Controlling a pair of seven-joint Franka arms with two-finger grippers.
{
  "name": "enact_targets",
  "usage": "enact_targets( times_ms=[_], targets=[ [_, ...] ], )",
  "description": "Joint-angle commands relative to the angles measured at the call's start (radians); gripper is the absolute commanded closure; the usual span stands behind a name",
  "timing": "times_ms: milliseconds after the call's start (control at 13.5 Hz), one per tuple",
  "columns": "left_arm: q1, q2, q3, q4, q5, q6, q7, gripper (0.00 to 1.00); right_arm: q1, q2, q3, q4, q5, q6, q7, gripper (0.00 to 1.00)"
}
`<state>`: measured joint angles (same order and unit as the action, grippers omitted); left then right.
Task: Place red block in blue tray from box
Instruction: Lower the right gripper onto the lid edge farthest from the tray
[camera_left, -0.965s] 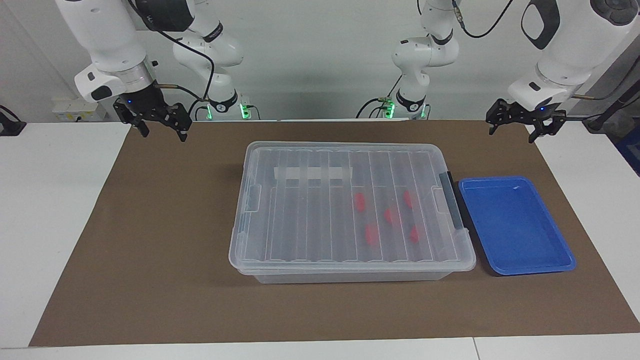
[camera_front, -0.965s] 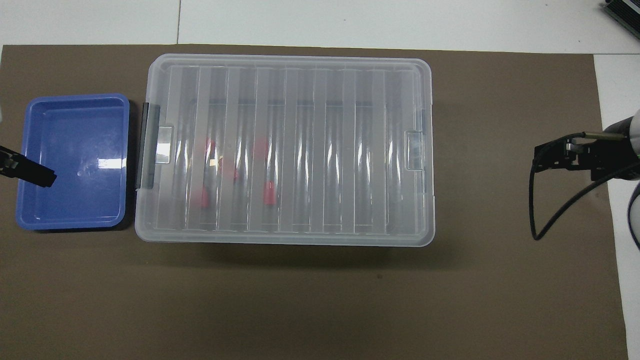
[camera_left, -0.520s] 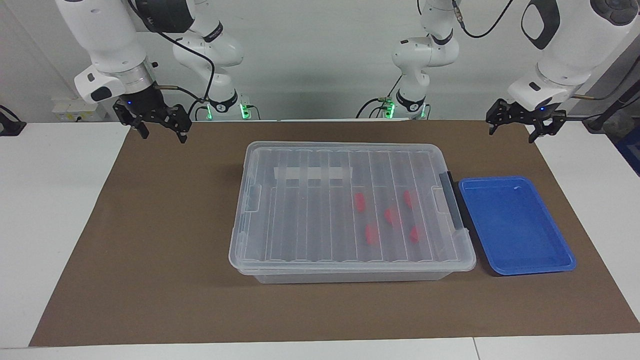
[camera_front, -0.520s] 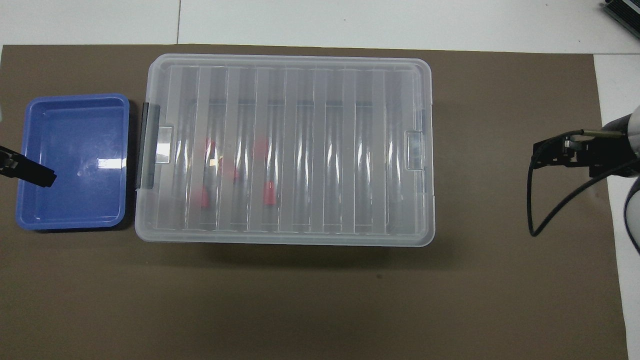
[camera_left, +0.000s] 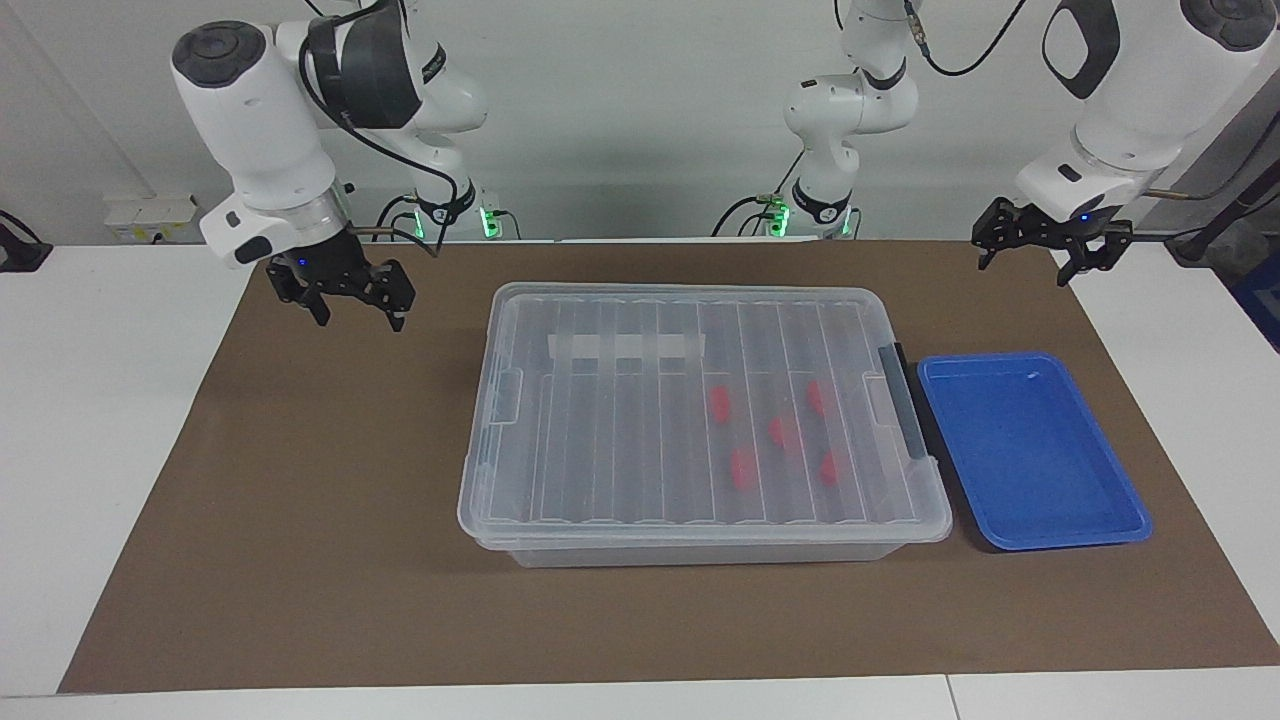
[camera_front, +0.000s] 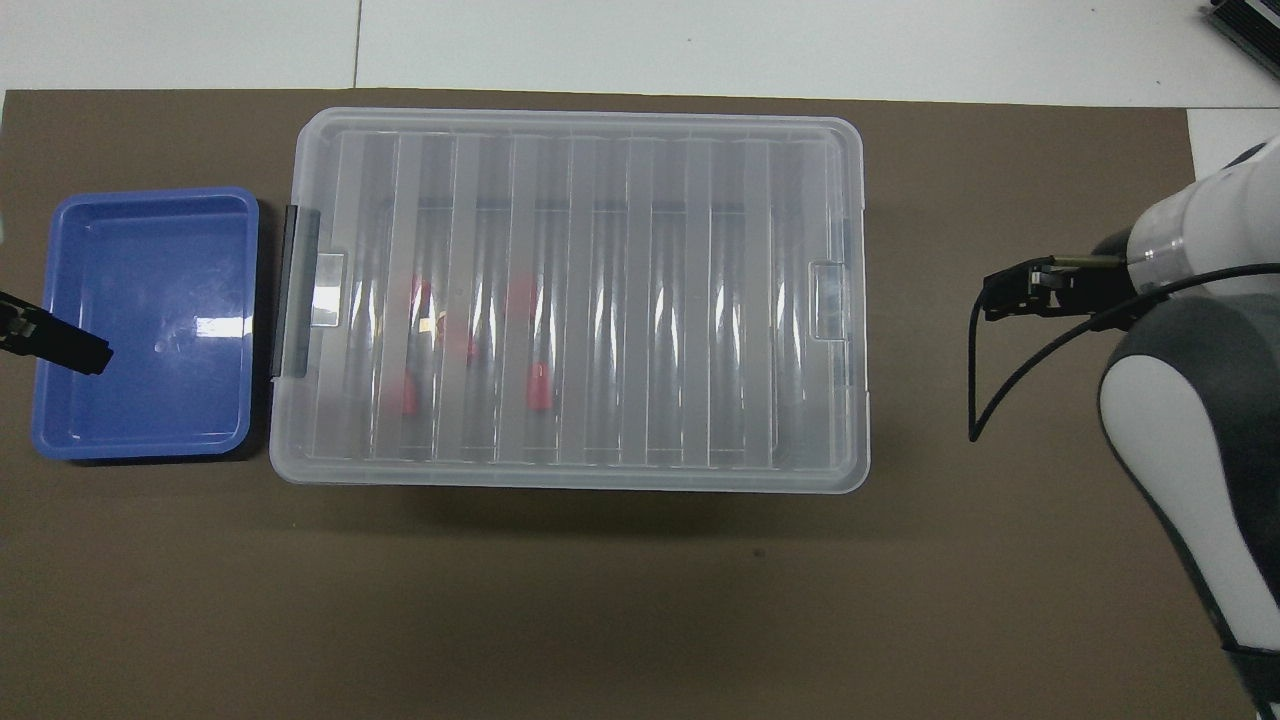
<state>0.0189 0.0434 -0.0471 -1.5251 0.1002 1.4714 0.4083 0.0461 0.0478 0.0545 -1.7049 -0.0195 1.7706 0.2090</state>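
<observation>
The box (camera_left: 700, 425) sits mid-mat with its ribbed clear lid (camera_front: 570, 290) on, and five red blocks show through it, gathered in the half of the box toward the left arm's end of the table; one red block (camera_left: 719, 402) lies nearest the robots of the five. The blue tray (camera_left: 1030, 450) lies flat on the brown mat (camera_left: 300, 520) just beside the box's dark grey clip handle (camera_left: 905, 400), with nothing in it.

The right gripper (camera_left: 352, 302) hangs in the air over bare mat at the right arm's end of the box, fingers spread apart and holding nothing; the box's end is well below its fingertips and apart from them. The left gripper (camera_left: 1040, 258) hangs over the mat's edge by the left arm's end of the table, fingers likewise apart and empty (the arm waits). In the facing view the blue tray lies below its fingertips and well apart from them; the red blocks are farther off still, under the lid.
</observation>
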Motion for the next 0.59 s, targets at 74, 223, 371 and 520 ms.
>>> enact_targets(
  times_ms=[74, 223, 371, 520],
  targets=[
    [0.007, -0.027, -0.004, -0.03, 0.006, 0.0, -0.003, 0.0, 0.049, 0.052, 0.007, -0.018, -0.005, 0.099, 0.032, 0.0],
    [0.007, -0.027, -0.004, -0.03, 0.006, 0.0, -0.003, 0.0, 0.086, 0.072, 0.008, -0.044, -0.005, 0.16, 0.07, 0.0],
    [0.007, -0.028, -0.004, -0.029, 0.006, 0.0, -0.003, 0.0, 0.127, 0.086, 0.007, -0.056, -0.005, 0.184, 0.095, 0.0],
    [0.007, -0.028, -0.004, -0.029, 0.006, 0.0, -0.003, 0.0, 0.155, 0.083, 0.007, -0.085, -0.005, 0.184, 0.121, 0.0]
  ],
)
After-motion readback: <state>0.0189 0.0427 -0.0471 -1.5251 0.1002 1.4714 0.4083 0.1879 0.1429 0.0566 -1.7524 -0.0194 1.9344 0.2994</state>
